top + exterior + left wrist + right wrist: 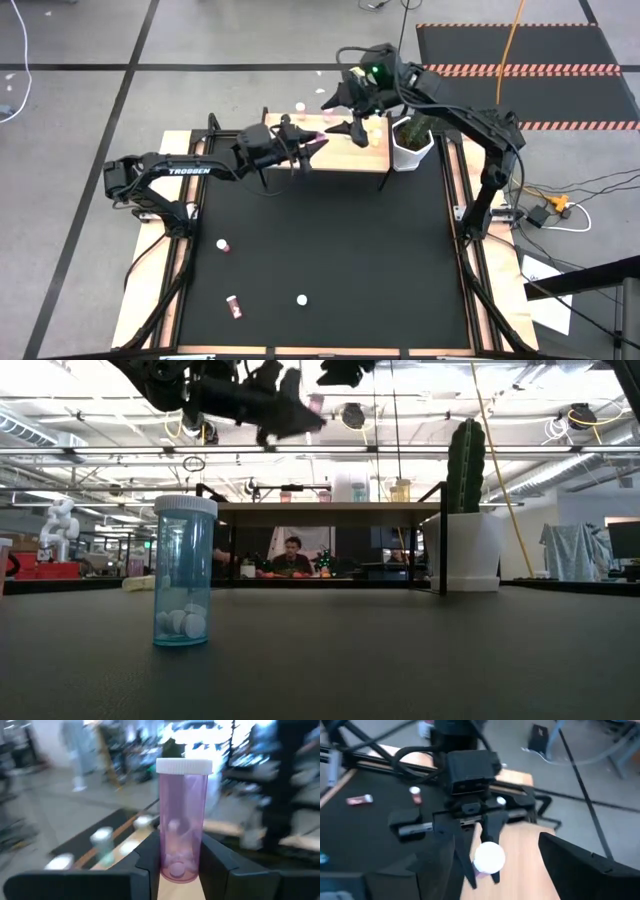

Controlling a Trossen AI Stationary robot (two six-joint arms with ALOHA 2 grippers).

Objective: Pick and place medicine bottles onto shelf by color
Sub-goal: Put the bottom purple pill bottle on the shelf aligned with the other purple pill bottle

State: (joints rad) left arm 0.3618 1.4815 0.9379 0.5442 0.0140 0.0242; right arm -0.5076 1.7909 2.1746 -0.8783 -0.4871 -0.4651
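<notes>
My left gripper is shut on a pink medicine bottle with a white cap, held above the shelf, a light-wood board on thin black legs at the table's far edge. My right gripper hovers open, higher up over the shelf's far side and just above the pink bottle, touching nothing. Other bottles stand upright on the shelf top. On the black mat there are loose bottles: a pink one lying on its side, another, and one showing its white cap. My left gripper pinches the lower half of the pink bottle's body between its two fingers. The fingers reach in level from the table's left side. The bottle stands upright in the hold, cap up, lifted clear above the shelf board.
A white pot with a green cactus stands right of the shelf. A teal bottle stands upright on the mat close to the low camera. A person sits in the room beyond the table. The mat's middle and right side are free.
</notes>
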